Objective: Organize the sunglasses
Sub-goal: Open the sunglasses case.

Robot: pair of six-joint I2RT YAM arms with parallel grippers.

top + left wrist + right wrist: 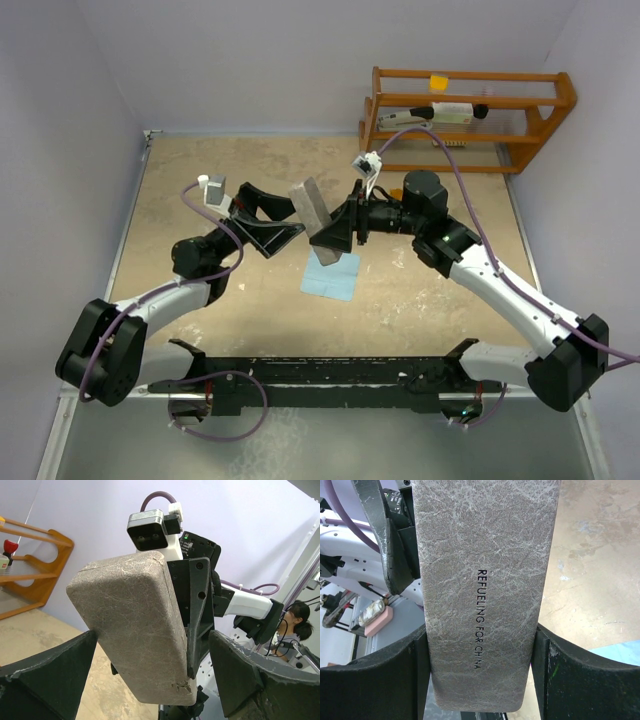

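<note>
Item: sunglasses. Not in sight in any view; where they lie cannot be told.

Item: grey case [309, 202]. Closed, held off the surface [200, 180], tilted, its lower end over the cloth. One face bears the lettering "REFUELING FOR CHINA".

Item: right gripper [330, 238]. Pinches the case across its narrow sides, one finger pressed to each side.

Item: left gripper [296, 220]. Spread wide and holding nothing, it faces the case from the opposite side; its fingers [45, 680] flank the case's lower part. Contact cannot be told.

Item: light blue cloth [331, 276]. Flat on the surface, below the case, between the two arms.

Item: wooden rack [470, 110]. Stands at the far right corner, well apart from both grippers.
</note>
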